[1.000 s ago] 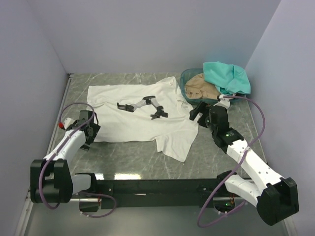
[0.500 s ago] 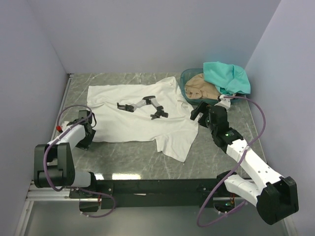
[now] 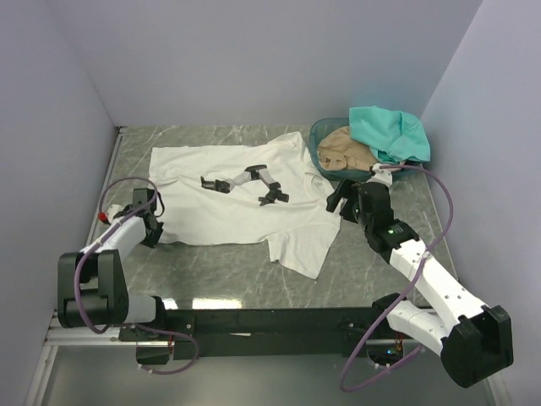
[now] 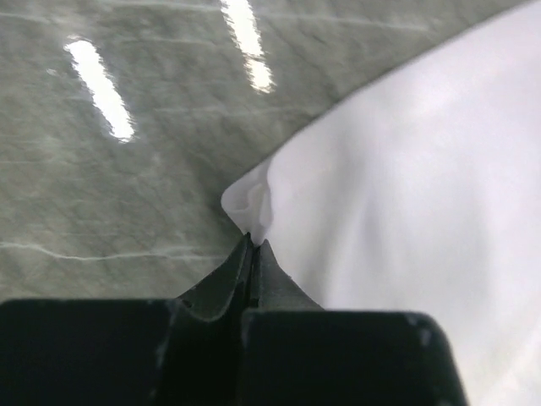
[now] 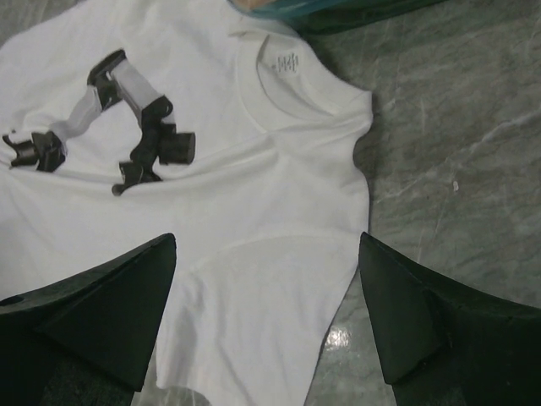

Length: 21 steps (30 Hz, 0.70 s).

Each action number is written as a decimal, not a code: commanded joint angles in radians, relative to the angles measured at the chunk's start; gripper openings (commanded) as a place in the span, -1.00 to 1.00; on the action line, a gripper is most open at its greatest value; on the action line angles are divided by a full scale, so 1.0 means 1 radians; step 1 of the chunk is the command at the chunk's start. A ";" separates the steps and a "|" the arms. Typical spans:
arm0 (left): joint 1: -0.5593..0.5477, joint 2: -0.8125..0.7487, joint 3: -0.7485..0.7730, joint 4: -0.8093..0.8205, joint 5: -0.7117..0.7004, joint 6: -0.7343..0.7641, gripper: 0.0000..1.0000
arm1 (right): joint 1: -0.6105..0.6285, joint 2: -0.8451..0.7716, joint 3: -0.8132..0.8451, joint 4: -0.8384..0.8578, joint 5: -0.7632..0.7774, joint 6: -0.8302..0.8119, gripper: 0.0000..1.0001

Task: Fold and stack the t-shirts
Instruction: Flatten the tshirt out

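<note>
- On the gray marbled surface (image 3: 220, 271), a white t-shirt (image 3: 237, 211) lies spread out flat, taking up the middle and left of the overhead view.
- Its collar points right, toward a round green basket (image 3: 319, 131) at the back right. Its hem faces left.
- A black and gray print (image 3: 245, 182) sits on the chest, facing up.
- The left end effector (image 4: 254, 247) is low at the near-left corner of the hem. Its fingers are pressed together, pinching a small bunched fold of the white cloth at their tips.
- The right end effector (image 5: 267, 241) hovers above the right side of the shirt, near the collar and sleeve. Its fingers are spread wide and hold nothing.
- A tan t-shirt (image 3: 342, 150) lies crumpled inside the basket.
- A teal t-shirt (image 3: 390, 134) is draped over the basket's far right rim, partly on the tan one.
</note>
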 commanded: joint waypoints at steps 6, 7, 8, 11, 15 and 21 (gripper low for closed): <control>0.003 -0.200 -0.080 0.126 0.081 0.095 -0.99 | 0.257 0.044 0.066 -0.239 0.002 -0.012 0.90; 0.002 -0.212 -0.083 0.124 0.076 0.101 -0.99 | 0.303 0.051 0.060 -0.274 -0.004 0.005 0.90; 0.002 -0.235 -0.086 0.112 0.073 0.104 -0.99 | 0.323 0.058 0.054 -0.289 -0.010 0.013 0.90; 0.002 -0.282 -0.097 0.091 0.053 0.109 -0.99 | 0.412 0.095 0.020 -0.343 -0.013 0.051 0.85; 0.002 -0.341 -0.128 0.101 0.064 0.104 -0.99 | 0.484 0.165 -0.011 -0.360 -0.012 0.088 0.79; 0.002 -0.402 -0.139 0.086 0.047 0.095 -0.99 | 0.524 0.287 -0.002 -0.314 -0.053 0.113 0.54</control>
